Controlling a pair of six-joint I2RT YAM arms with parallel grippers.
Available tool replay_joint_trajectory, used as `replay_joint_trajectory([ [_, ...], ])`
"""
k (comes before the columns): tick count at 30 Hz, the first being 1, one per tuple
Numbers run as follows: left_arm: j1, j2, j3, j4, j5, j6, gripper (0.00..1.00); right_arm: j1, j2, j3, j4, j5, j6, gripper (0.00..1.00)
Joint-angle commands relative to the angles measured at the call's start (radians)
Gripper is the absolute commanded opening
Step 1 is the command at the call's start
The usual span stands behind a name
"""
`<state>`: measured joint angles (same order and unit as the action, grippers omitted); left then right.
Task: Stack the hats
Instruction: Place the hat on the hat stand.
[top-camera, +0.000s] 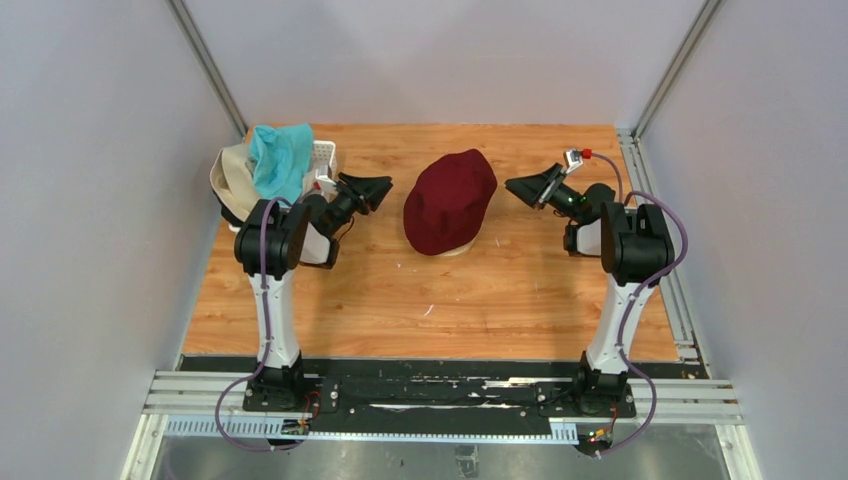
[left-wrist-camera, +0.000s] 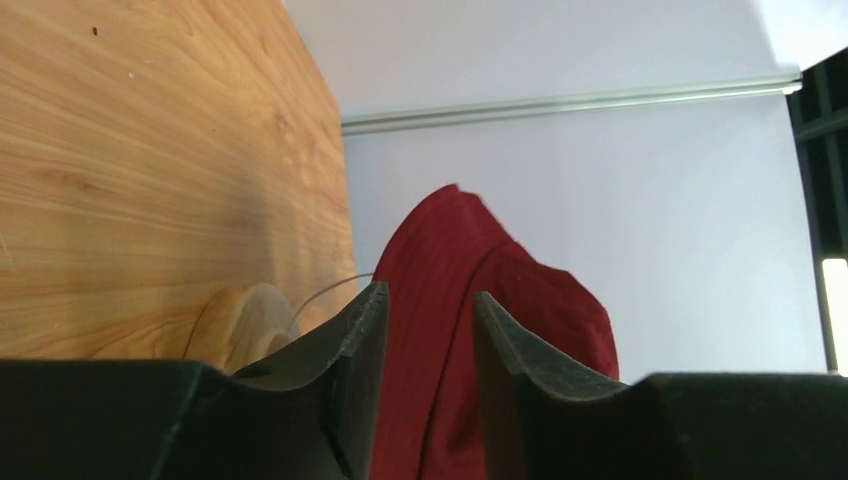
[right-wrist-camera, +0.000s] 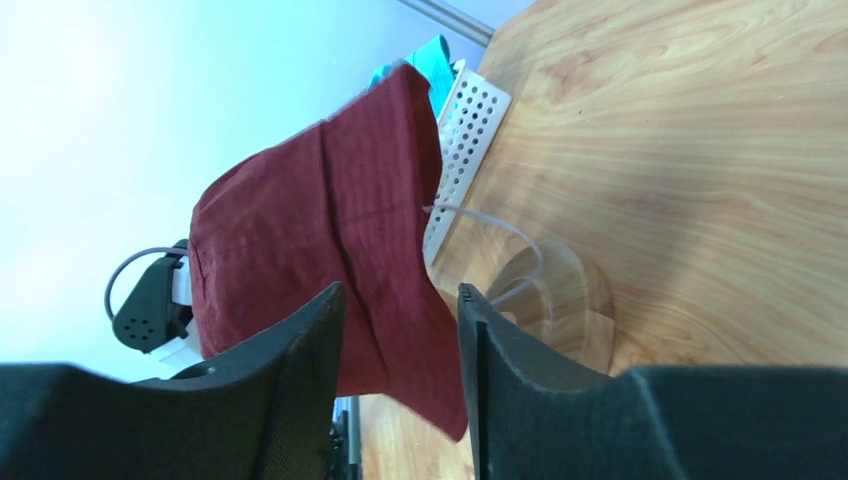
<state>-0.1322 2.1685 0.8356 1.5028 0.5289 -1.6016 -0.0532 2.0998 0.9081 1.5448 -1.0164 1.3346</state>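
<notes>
A maroon hat (top-camera: 450, 200) sits on a wooden stand (top-camera: 458, 250) in the middle of the table. It also shows in the left wrist view (left-wrist-camera: 450, 260) and the right wrist view (right-wrist-camera: 320, 230). My left gripper (top-camera: 383, 187) is open and empty just left of it, jaws apart (left-wrist-camera: 430, 297). My right gripper (top-camera: 514, 186) is open and empty just right of it (right-wrist-camera: 400, 292). A teal hat (top-camera: 280, 160) and a beige hat (top-camera: 232, 178) lie in the white basket (top-camera: 325, 155). The other hats are out of view.
The basket stands at the back left of the table, behind my left arm, and shows in the right wrist view (right-wrist-camera: 465, 120). The stand's base shows in both wrist views (left-wrist-camera: 245, 315) (right-wrist-camera: 555, 290). Grey walls enclose the table on three sides.
</notes>
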Motion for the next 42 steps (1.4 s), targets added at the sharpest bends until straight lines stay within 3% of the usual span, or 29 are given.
replay_joint_trajectory([
  [1,0.016,0.014,0.012,0.054,-0.014,0.001,0.44,-0.019,-0.013,-0.008,0.043,0.013,-0.004,0.48],
  [12,0.015,-0.008,0.036,0.053,-0.013,-0.003,0.50,-0.019,-0.029,0.008,0.043,0.012,0.003,0.50],
  [21,-0.007,-0.020,0.136,0.040,0.037,-0.014,0.51,-0.017,-0.053,0.049,0.043,0.013,0.021,0.66],
  [24,-0.024,-0.017,0.189,0.021,0.063,-0.015,0.51,-0.017,-0.054,0.076,0.043,0.012,0.036,0.67],
  [26,-0.033,-0.023,0.216,0.004,0.082,-0.010,0.52,-0.016,-0.052,0.099,0.042,0.008,0.046,0.76],
  [30,-0.041,-0.064,0.235,-0.056,0.103,0.022,0.56,-0.012,-0.059,0.133,0.017,0.002,0.050,0.77],
  [33,-0.041,-0.128,0.228,-0.154,0.124,0.085,0.58,-0.006,-0.096,0.142,-0.083,-0.003,-0.016,0.77],
  [37,-0.041,-0.279,0.195,-0.335,0.123,0.220,0.70,-0.005,-0.188,0.129,-0.319,0.009,-0.187,0.78],
  [42,-0.044,-0.536,0.201,-0.858,0.035,0.581,0.84,-0.003,-0.314,0.121,-0.658,0.066,-0.412,0.79],
])
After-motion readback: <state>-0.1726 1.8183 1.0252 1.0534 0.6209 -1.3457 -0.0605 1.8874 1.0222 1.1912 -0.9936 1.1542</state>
